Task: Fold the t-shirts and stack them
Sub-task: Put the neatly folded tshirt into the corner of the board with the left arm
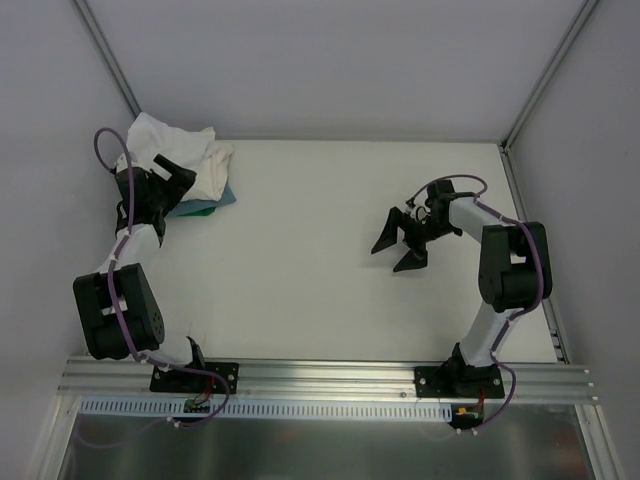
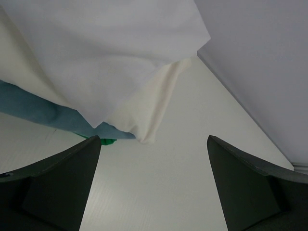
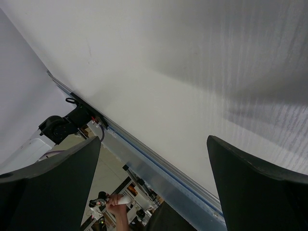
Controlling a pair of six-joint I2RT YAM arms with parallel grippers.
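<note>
One table (image 1: 330, 290): white and flat, with pale walls at its far and side edges. The overhead view takes in all of it; each wrist view catches only a strip.
Heap of t-shirts (image 1: 172, 140): loosely folded, stacked cloths, white on top, in the far-left corner. From above it reads as one crumpled mound. The left wrist view separates a white sheet overhanging a cream fold, whose corner droops to the tabletop.
Rail (image 3: 159, 168): a metal strip along the near edge. The overhead view shows both arm bases bolted to it.
Left gripper (image 1: 186, 178): at the heap's near-left edge, jaws wide apart and holding nothing. Its wrist view shows bare table between the fingers, with the cloth just beyond them.
Right gripper (image 1: 390, 258): over the table's right-centre, well apart from the heap, jaws spread wide and empty.
Teal cloth (image 2: 29, 103): lies under the heap, with one edge poking out.
Green piece (image 2: 109, 141): peeks out beneath the teal, beside the left finger.
Person's hand (image 3: 115, 202): seen only in the right wrist view, beyond the table edge, holding something small and white.
</note>
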